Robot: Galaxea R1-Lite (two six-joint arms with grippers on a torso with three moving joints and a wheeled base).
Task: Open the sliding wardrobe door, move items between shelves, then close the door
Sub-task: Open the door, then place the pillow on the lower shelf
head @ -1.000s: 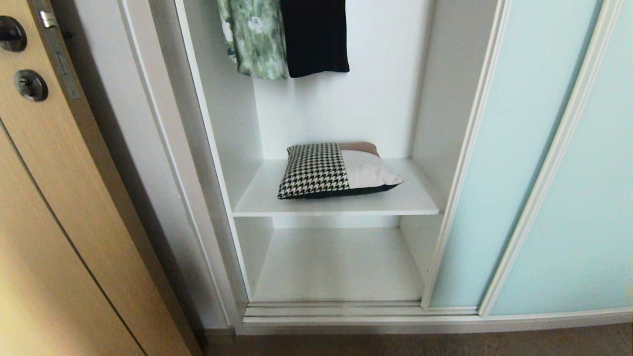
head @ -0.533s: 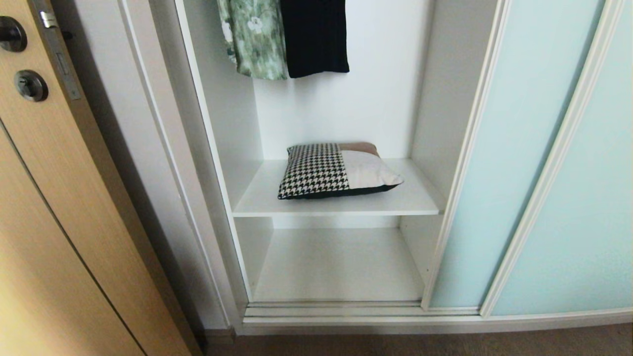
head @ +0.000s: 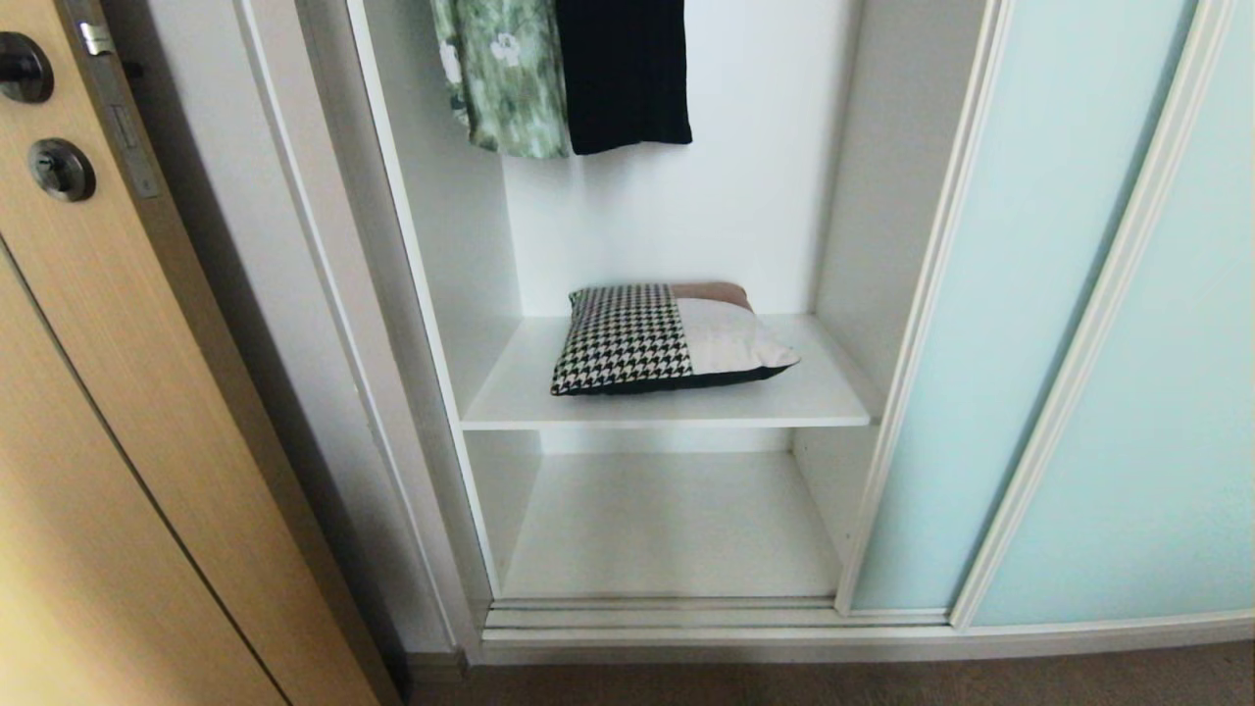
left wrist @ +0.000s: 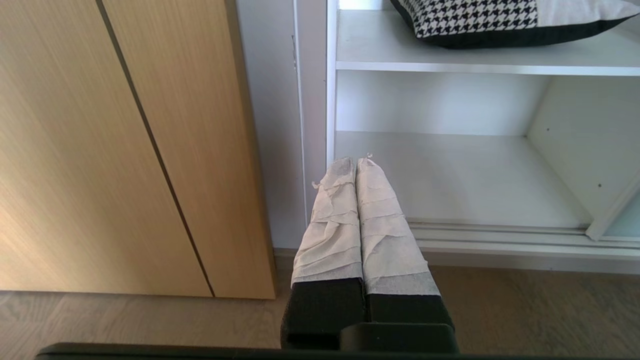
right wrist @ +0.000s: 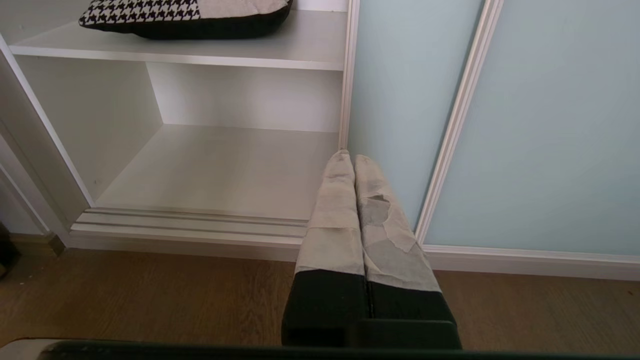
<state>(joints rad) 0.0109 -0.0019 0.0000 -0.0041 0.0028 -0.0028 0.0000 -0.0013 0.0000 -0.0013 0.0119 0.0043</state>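
Standing open, the wardrobe shows its sliding door, a pale aqua glass panel, pushed to the robot's right behind a second panel, which leaves the compartment free for reaching in. An oak door sits at the left. A green floral garment and a black garment hang at the top, well above the upper shelf, where a cushion, houndstooth beside cream over a dark back, lies flat near the middle; it is a single cushion. The lower shelf looks like the probable destination. The left gripper hangs low before the wardrobe's left post, fingers pressed together and holding nothing; the right gripper hangs likewise before the door's edge, closed and empty, both seemingly parked. Compared with the head view a second earlier, nothing in the wardrobe has shifted.
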